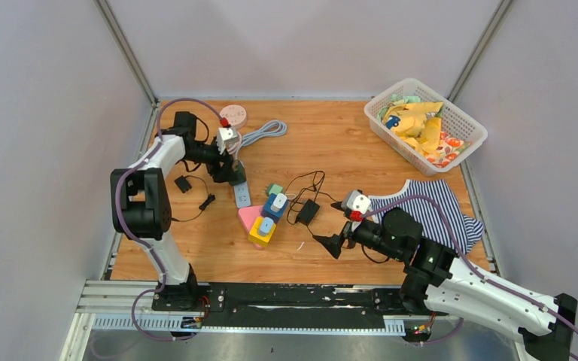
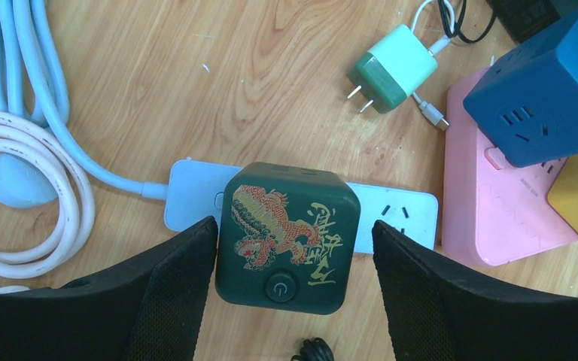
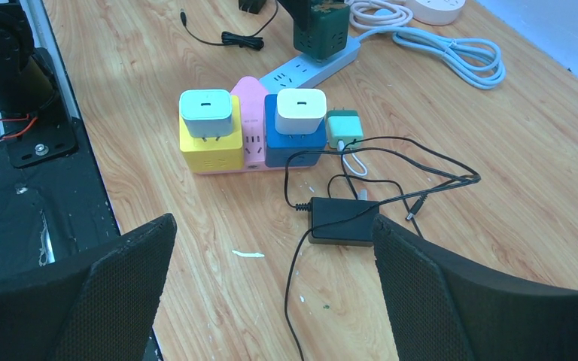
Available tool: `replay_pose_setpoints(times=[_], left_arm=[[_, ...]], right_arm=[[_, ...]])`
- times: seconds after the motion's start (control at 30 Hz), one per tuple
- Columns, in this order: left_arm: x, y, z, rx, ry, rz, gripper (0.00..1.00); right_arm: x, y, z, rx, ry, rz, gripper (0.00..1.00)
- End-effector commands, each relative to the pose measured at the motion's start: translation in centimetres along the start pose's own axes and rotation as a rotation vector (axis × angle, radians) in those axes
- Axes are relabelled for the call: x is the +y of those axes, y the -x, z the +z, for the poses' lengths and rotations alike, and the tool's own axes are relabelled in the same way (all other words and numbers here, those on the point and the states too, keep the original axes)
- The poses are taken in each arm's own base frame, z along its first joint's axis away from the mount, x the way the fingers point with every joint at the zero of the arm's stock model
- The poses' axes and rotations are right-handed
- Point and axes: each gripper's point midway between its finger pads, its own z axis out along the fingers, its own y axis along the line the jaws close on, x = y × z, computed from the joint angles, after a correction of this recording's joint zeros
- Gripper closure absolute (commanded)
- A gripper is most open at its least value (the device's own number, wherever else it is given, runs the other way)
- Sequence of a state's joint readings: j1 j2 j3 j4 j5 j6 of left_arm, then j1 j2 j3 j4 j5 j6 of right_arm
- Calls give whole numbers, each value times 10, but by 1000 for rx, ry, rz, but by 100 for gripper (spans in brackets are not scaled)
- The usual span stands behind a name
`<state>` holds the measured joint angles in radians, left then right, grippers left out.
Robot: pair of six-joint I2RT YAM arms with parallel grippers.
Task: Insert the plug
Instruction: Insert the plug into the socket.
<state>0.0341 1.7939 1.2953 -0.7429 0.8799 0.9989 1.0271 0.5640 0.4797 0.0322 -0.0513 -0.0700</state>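
top: left gripper [image 1: 235, 170] is at the far left of the table [image 1: 331, 143], over the green plug [image 1: 238, 175], which stands on the white strip [image 1: 242, 196]. white cable [image 1: 267, 131] is coiled behind it. right gripper [image 1: 337, 224] is near centre, jaws wide apart, nothing between them. black adapter [image 1: 307, 211] is just left of it, striped cloth [image 1: 429, 203] to its right. basket [image 1: 377, 119] is at the far right corner. blue cube [image 1: 275, 204], yellow cube [image 1: 262, 232] and pink strip [image 1: 248, 216] are clustered mid-table.

left wrist: the green plug is upright on the strip, dragon print and a round button facing the camera. the jaws straddle it, not clamped: there's a clear gap on the right finger [image 2: 421, 289], and the left finger is right at the plug's edge; can't tell if it touches. mint plug [image 2: 391, 71] lies loose on the wood, prongs out.

right wrist: fingers [image 3: 105, 293] are spread wide, holding nothing, with the adapter on the table beyond them. a white charger sits on each of the yellow and blue cubes. far back, the green plug is on the strip, with the left gripper on top of it.
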Motion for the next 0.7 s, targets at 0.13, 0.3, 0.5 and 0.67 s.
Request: replay_pose_setpoints(times=[0.13, 0.3, 0.5, 0.67], left_arm=[[-4, 29, -13, -43, 24, 56, 22], [-7, 41, -22, -61, 45, 78, 22], [-7, 54, -37, -57, 100, 92, 1], [-14, 74, -56, -62, 164, 131, 0]], right_arm=[[5, 15, -5, -28, 24, 8, 0], [5, 14, -5, -26, 22, 9, 0], [6, 14, -5, -27, 28, 14, 0], [6, 17, -6, -35, 28, 18, 0]])
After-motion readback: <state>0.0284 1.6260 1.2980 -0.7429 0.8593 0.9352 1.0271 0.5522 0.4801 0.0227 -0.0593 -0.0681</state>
